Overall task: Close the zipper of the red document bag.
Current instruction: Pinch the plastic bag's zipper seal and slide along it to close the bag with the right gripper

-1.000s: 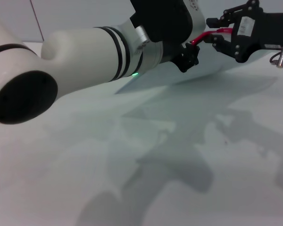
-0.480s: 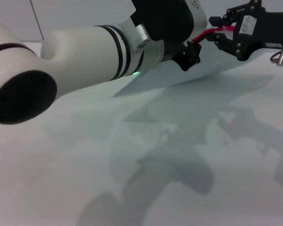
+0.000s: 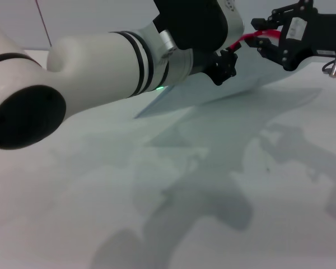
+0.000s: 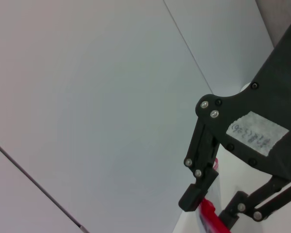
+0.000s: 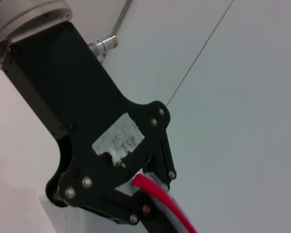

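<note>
The red document bag [image 3: 235, 84] hangs tilted above the table, a translucent pale sheet with its low corner toward the left. Its red zipper [image 3: 247, 39] runs along the top edge between both grippers. My left gripper [image 3: 227, 60] is shut on the zipper's left part. In the right wrist view the left gripper [image 5: 138, 187] has the red zipper [image 5: 160, 201] passing between its fingers. My right gripper [image 3: 263, 36] is part open around the zipper further right. The left wrist view shows the right gripper [image 4: 211, 208] part open around the zipper [image 4: 213, 216]. No slider is visible.
The pale table [image 3: 224, 185] below carries only the shadows of the arms and the bag. My bulky white left forearm [image 3: 101, 61] crosses the left half of the head view and hides part of the bag. A plain wall [image 4: 87, 97] stands behind.
My right gripper has shifted slightly to the right with the zipper in it. The bag's raised edge has stayed at about the same height. The left gripper has barely moved.
</note>
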